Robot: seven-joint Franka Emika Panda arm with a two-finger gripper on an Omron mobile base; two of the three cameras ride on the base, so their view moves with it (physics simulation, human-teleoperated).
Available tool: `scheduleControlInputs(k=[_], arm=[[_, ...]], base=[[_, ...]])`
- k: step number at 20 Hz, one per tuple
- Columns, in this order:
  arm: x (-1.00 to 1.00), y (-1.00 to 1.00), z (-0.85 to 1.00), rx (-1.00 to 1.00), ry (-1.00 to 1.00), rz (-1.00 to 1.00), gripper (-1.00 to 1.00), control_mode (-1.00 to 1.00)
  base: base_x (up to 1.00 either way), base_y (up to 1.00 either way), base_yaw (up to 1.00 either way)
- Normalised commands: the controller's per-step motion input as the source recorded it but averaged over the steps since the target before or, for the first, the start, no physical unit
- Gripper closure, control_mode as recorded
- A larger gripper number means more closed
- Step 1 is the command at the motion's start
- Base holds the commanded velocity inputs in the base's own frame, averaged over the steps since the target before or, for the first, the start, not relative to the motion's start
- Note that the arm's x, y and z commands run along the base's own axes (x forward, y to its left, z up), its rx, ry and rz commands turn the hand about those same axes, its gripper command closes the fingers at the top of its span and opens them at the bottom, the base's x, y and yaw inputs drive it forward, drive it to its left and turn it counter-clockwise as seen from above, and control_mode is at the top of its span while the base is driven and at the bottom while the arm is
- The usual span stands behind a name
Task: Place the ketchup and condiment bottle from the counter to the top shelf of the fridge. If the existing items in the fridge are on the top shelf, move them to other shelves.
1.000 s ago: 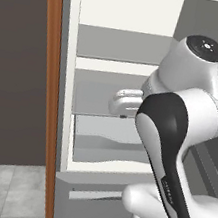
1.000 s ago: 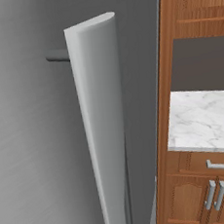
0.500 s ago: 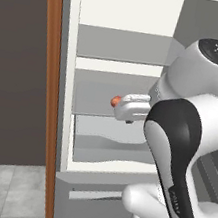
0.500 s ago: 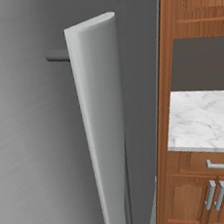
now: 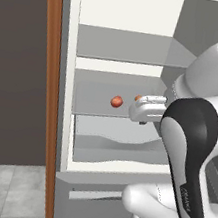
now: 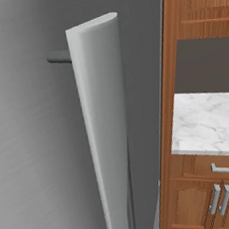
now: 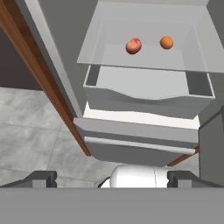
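Fridge [image 5: 104, 176] stands open in front of me, white inner frame and grey shelves in plain sight from the left base view. My gripper [image 7: 111, 178] is spread wide, fingertips [image 7: 40, 178] far apart at the bottom of the hand view, nothing between them. My hand sits in front of the fridge interior, level with the shelf below the top one, tilted to look down at that shelf and the drawer [image 7: 146, 94].

Top shelf [image 5: 129, 46] is bare grey plate. Two fruits lie on the next shelf down: pinkish-red fruit [image 7: 133, 46] toward the left, orange fruit [image 7: 166, 42] to its right, apart from each other, neither touching my fingers. In the left base view my hand partly covers the orange one. Grey drawer sits directly under that shelf.

Right base view: the fridge door's handle [image 6: 106, 132] seen close up, with marbled counter [image 6: 207, 121] over brown cabinets [image 6: 210, 196] past it. Can't tell where the ketchup or condiment bottle are.
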Motion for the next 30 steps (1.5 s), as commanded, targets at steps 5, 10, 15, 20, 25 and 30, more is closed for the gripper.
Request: scheduleControlInputs(k=[5,10,15,20,25,30], arm=[[-0.03,0.0,0.0,0.0,0.0,0.0,-1.0,1.0],[0.0,0.0,0.0,0.0,0.0,0.0,-1.0,1.0],[0.0,0.0,0.0,0.0,0.0,0.0,-1.0,1.0],[0.0,0.0,0.0,0.0,0.0,0.0,-1.0,1.0],[0.0,0.0,0.0,0.0,0.0,0.0,-1.0,1.0],[0.0,0.0,0.0,0.0,0.0,0.0,-1.0,1.0]], base=[[-0.08,0.0,0.0],[-0.37,0.0,0.0],[-0.59,0.0,0.0],[-0.74,0.0,0.0],[-0.79,0.0,0.0],[-0.8,0.0,0.0]])
